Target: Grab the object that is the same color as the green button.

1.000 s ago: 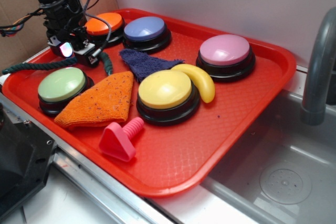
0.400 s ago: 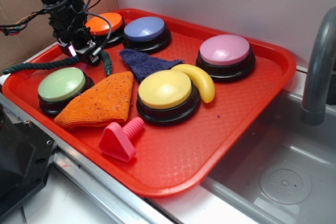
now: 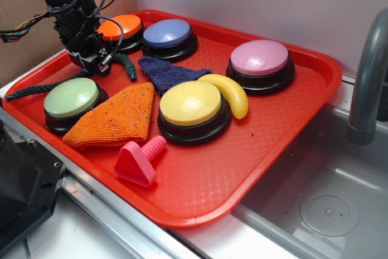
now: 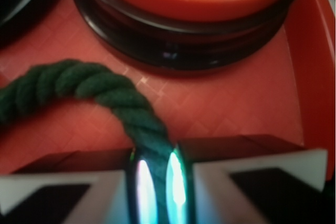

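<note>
**Inspector:** Red tray (image 3: 285, 131) beside a grey sink (image 3: 327, 204), pale wall behind. On it sit the green button (image 3: 71, 97) at the tray's 9 o'clock side, plus orange, blue, pink and yellow ones. Where is the rope (image 3: 36, 88)?

**Assistant:** At the tray's 10 o'clock corner, just behind the green button. Its long axis runs from 8 o'clock, near the tray's left rim, up toward 2 o'clock, then hooks down in a short tail (image 3: 126, 65) beside the blue cloth (image 3: 167, 72). The middle passes straight through the gripper (image 3: 91, 60).

**Inspector:** Jaw condition?

**Assistant:** Narrow and clamped on the rope. The wrist view shows the rope (image 4: 113, 95) entering the gripper (image 4: 157, 174) at 6 o'clock and arching away toward 9 o'clock, with the orange button (image 4: 194, 3) at 12 o'clock.

**Inspector:** Change against the earlier views?

**Assistant:** The gripper has stayed nearly in place, but its jaws have closed and the rope has turned. The tail sits higher and nearer the orange button (image 3: 119, 27); the left stretch now slopes upward rather than lying level. In my judgement the grasp is made and a lift would follow.
</note>
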Robot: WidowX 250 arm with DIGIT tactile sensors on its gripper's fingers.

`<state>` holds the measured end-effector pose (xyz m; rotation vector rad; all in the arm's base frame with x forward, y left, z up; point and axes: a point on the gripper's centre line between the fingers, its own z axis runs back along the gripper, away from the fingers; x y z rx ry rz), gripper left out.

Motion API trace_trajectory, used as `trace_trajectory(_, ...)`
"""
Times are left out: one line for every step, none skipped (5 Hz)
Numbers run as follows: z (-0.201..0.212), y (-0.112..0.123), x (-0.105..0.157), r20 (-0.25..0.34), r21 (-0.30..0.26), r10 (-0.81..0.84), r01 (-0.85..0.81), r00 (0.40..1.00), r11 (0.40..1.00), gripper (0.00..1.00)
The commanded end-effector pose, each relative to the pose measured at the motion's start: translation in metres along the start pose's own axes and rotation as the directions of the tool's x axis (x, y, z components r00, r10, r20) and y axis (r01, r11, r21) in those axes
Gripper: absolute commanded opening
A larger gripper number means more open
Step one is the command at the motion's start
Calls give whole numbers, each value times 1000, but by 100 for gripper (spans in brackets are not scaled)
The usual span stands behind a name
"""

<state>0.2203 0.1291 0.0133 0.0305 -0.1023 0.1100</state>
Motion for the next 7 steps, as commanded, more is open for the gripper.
trace_trajectory(42, -15, 11, 14, 49, 42, -43, 999, 998, 0)
trace_trajectory(86, -44, 27, 23, 99, 44, -47, 999, 994, 0)
trace_trajectory(123, -72, 38, 77, 58, -22, 18, 997, 998, 0)
trace_trajectory(160, -102, 43, 111, 21, -105, 103, 988, 994, 0)
trace_trajectory(183, -127, 41, 142, 14, -135, 134, 981, 991, 0)
trace_trajectory(185, -137, 39, 152, 16, -160, 159, 975, 987, 0)
trace_trajectory(178, -121, 41, 55, 42, -97, 95, 994, 995, 0)
